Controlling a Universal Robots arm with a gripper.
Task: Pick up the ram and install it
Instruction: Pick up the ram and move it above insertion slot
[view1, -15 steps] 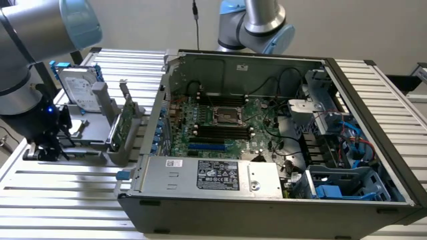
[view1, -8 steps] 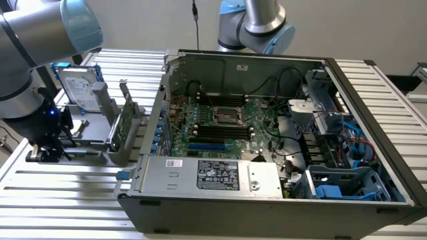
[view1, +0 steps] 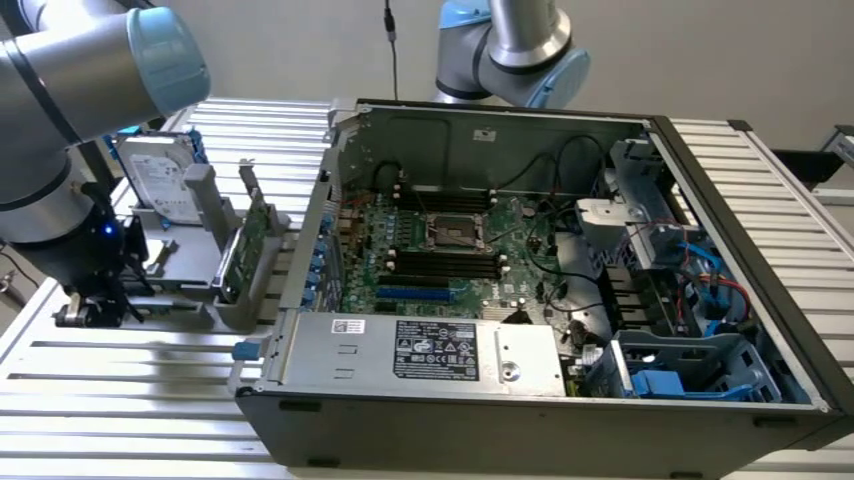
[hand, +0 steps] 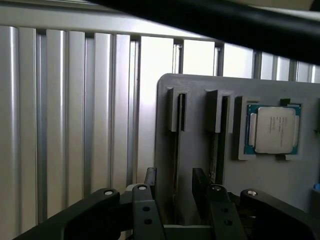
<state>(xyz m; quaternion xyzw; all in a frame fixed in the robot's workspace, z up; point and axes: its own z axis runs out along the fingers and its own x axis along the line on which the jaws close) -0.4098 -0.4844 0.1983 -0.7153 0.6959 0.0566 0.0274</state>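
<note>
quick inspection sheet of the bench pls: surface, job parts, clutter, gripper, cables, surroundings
surface: slatted metal table carrying a grey holder and an open computer case
job's things: the ram stands edge-on in a holder slot; black memory slots sit on the motherboard
clutter: hard drive, green card and processor chip, all in the holder
grippers: gripper open, the ram lined up between its fingers, not gripped
cables: black, blue and red wiring inside the case
surroundings: second arm behind the case, plain wall
</note>
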